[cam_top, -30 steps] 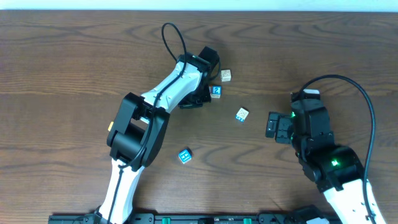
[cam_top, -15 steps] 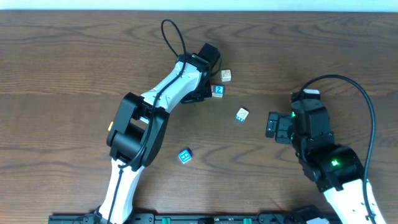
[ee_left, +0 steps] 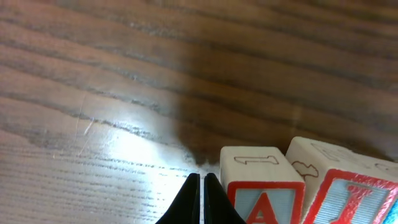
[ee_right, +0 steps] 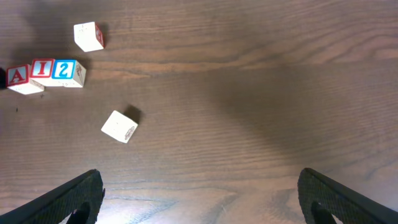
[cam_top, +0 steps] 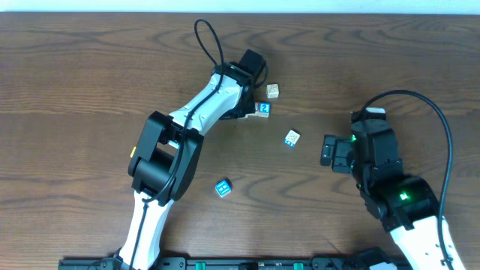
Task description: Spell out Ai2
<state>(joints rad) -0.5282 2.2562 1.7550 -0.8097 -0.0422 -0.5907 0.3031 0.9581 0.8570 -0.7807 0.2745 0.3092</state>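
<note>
Three blocks stand in a row in the right wrist view: A (ee_right: 17, 76), I (ee_right: 42, 68) and a blue 2 (ee_right: 64, 70). In the left wrist view my left gripper (ee_left: 202, 182) is shut and empty, its tips just left of the A block (ee_left: 264, 194), with the I block (ee_left: 348, 196) beside it. From overhead the 2 block (cam_top: 262, 109) shows next to the left gripper (cam_top: 244, 111); the arm partly hides A and I. My right gripper (ee_right: 202, 199) is open and empty, off to the right (cam_top: 328, 150).
A beige block (cam_top: 272, 91) lies just behind the row. A white and blue block (cam_top: 292, 138) lies between the row and the right gripper. A blue block (cam_top: 222, 187) lies near the front. The left arm's cable loops at the back (cam_top: 210, 45).
My left gripper has moved a little toward the back of the table, and the 2 block has shifted slightly right. The right arm has not moved.
</note>
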